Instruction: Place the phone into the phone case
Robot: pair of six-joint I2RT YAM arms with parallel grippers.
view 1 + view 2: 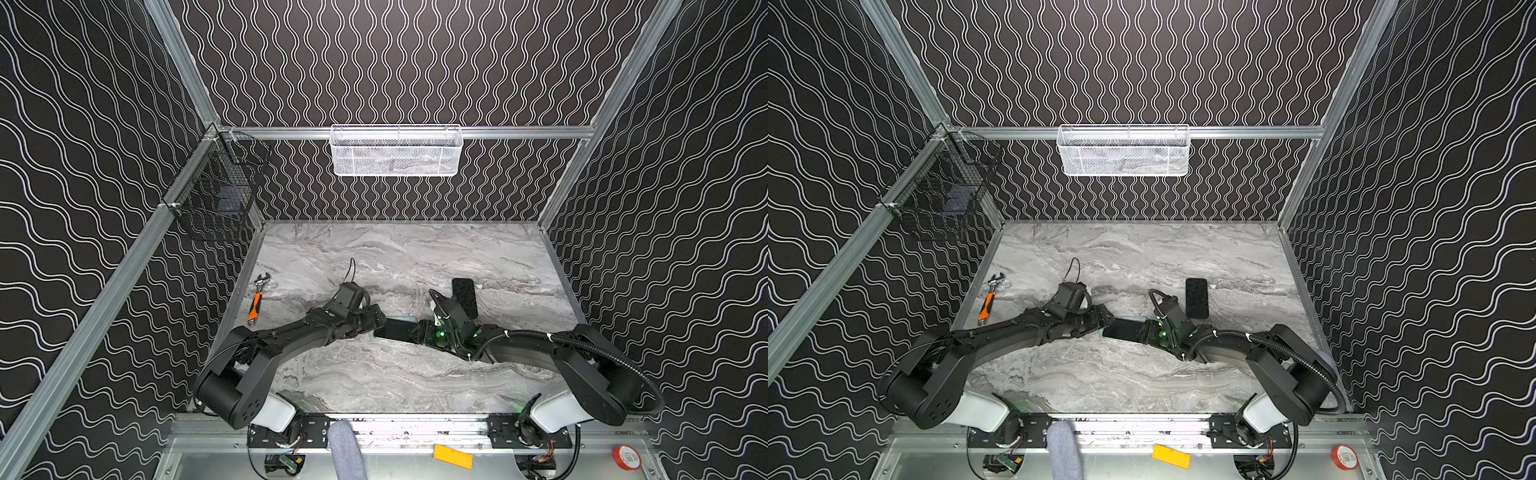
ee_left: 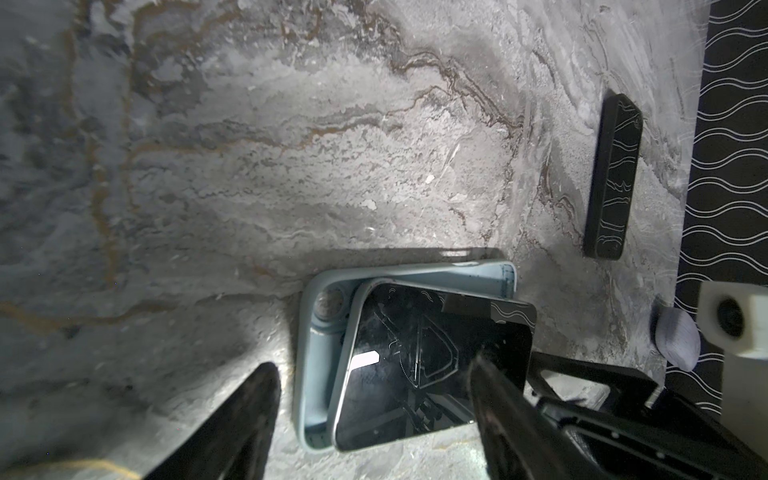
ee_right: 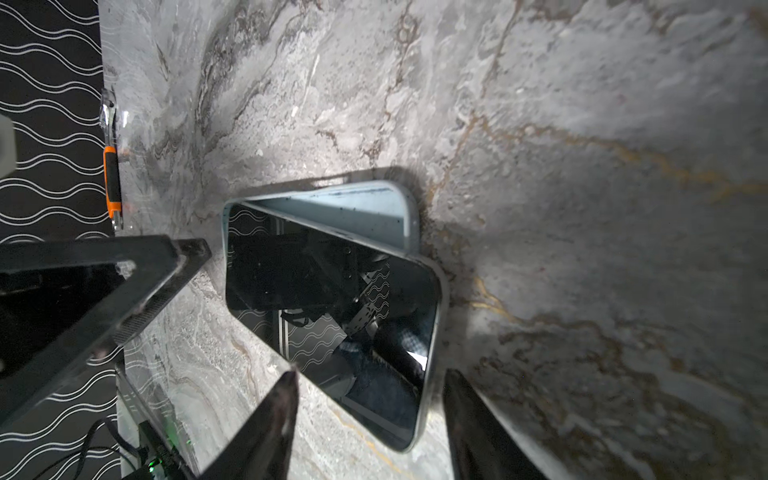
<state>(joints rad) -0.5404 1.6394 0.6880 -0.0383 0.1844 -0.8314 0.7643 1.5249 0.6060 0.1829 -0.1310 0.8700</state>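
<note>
Right gripper (image 3: 370, 374) jaws stand spread astride the phone (image 3: 332, 311), pinching nothing; left gripper (image 2: 372, 363) jaws spread too. Phone lies skewed over the blue case (image 3: 353, 208) on the desk (image 3: 582, 124), unseated: mid-seating, I'd say; next needs squaring, then pressing

The phone (image 2: 432, 365) lies askew on the phone case (image 2: 316, 374) at the middle of the desk (image 1: 374, 257). The left pincer (image 1: 379, 321) is at its left end, the right pincer (image 1: 416, 333) at its right. 1 flat slab (image 1: 464, 297) lies behind the right pincer; a wrench (image 1: 258, 298) lies by the desk's left edge.
</note>
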